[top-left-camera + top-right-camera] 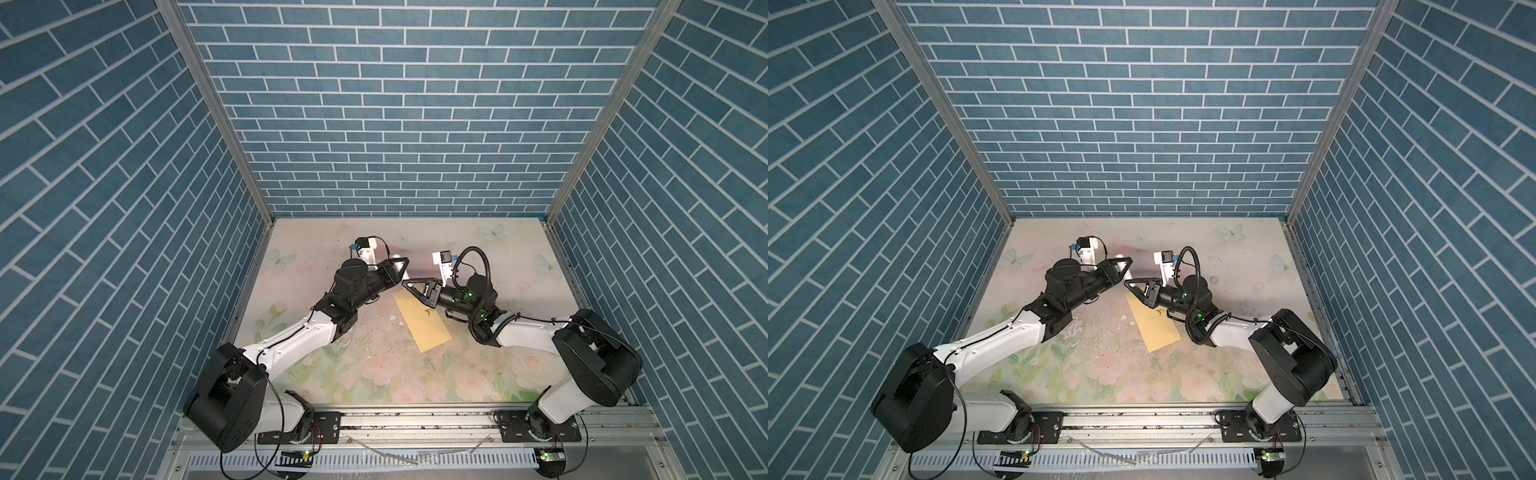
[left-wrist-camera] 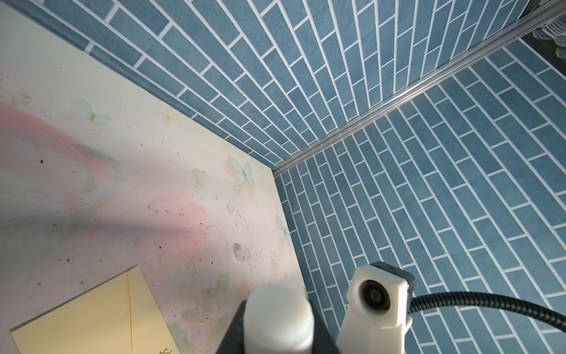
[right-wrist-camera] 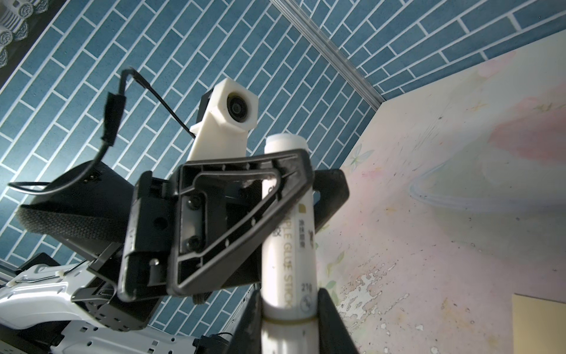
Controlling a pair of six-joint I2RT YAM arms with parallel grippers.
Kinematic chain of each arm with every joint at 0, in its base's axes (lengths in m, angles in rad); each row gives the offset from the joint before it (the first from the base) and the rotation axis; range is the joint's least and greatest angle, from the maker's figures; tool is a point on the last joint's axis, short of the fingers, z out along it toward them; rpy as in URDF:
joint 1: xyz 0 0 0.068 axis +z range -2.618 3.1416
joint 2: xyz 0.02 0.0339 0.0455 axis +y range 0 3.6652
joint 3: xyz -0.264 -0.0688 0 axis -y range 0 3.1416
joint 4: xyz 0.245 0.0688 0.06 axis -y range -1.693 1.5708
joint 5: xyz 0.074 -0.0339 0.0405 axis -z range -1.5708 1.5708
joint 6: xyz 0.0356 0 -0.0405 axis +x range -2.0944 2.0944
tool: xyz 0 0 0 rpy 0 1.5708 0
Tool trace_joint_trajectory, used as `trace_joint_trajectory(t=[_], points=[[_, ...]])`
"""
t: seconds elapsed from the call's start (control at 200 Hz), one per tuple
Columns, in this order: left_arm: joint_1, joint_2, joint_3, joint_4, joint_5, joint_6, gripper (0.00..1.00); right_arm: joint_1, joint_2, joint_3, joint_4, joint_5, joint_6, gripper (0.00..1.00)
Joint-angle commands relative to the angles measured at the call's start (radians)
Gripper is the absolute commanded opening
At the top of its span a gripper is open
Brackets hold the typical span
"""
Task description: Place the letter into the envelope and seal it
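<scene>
envelope (image 1: 422, 320) flat, pale-yellow | left claw (image 1: 404, 266) clamps cylindrical glue stick (image 3: 288, 245) | right claw (image 1: 406, 284) seemingly too

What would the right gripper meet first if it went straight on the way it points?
Likely the left gripper, clamped across the glue stick just ahead of the right gripper; depth is unclear.

Pale-yellow envelope (image 1: 424, 328) flat and askew on floral table (image 1: 374, 374), flap seemingly closed, dark mark midway.

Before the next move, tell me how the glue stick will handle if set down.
The glue stick looks like rigid plastic, so it probably won't bend. Its round, smooth barrel would likely roll on the table and might slip in a loose grip.
</scene>
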Motion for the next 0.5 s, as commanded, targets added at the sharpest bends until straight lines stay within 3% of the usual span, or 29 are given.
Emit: trace_joint_trajectory(t=[0.0,0.07,0.135,0.28,0.495], points=[[0.001,-0.002,-0.011,0.004,-0.016,0.036,0.00,0.004,-0.033,0.035,-0.082,0.077,-0.028,0.07],[0.001,-0.001,-0.012,-0.018,-0.031,0.050,0.00,0.010,-0.077,0.051,-0.228,0.152,-0.098,0.00],[0.001,0.000,-0.011,-0.033,-0.043,0.062,0.00,0.029,-0.132,0.084,-0.413,0.259,-0.195,0.00],[0.001,0.009,-0.011,-0.044,-0.055,0.068,0.00,0.112,-0.195,0.228,-0.834,0.578,-0.421,0.00],[-0.001,0.025,-0.010,-0.038,-0.054,0.062,0.00,0.248,-0.132,0.405,-1.063,0.933,-0.607,0.00]])
